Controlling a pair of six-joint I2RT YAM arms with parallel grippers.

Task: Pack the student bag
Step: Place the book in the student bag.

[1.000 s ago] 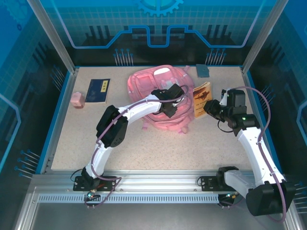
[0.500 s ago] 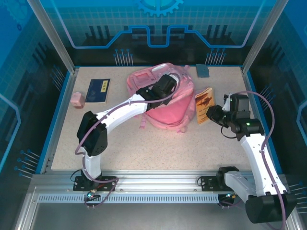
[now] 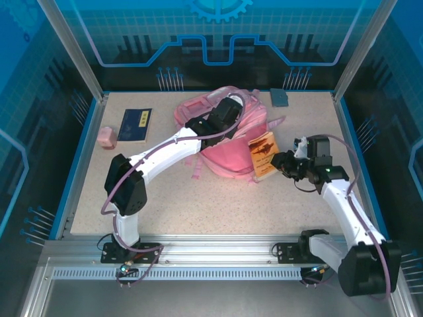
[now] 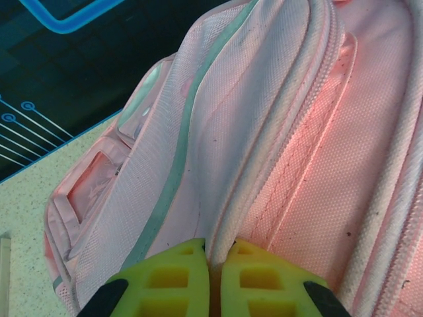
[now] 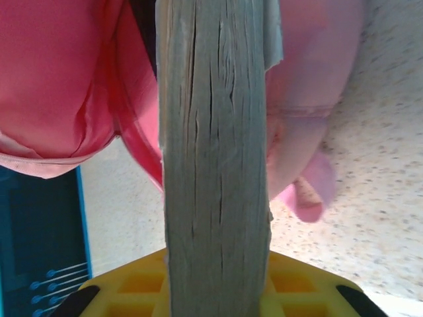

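Observation:
The student bag (image 3: 228, 148), a soft pink backpack, lies at the back middle of the table. My left gripper (image 3: 229, 113) sits on its top and is shut on the pale zip trim (image 4: 264, 172), pinched between the yellow-green fingertips (image 4: 178, 277). My right gripper (image 3: 281, 162) is shut on an orange-covered book (image 3: 263, 156), held on edge right against the bag's right side. In the right wrist view the book's grey page edge (image 5: 215, 165) stands between the yellow pads (image 5: 132, 284), with the pink bag (image 5: 59, 86) just beyond it.
A dark blue book (image 3: 135, 124) and a small pink block (image 3: 106, 137) lie at the back left. A grey flat object (image 3: 279, 96) lies at the back right. A blue rim (image 3: 86, 155) and glass walls bound the table.
My left gripper has moved up onto the bag's top and shut on the zip trim. My right gripper has carried the orange book left, from beside the bag to against it.

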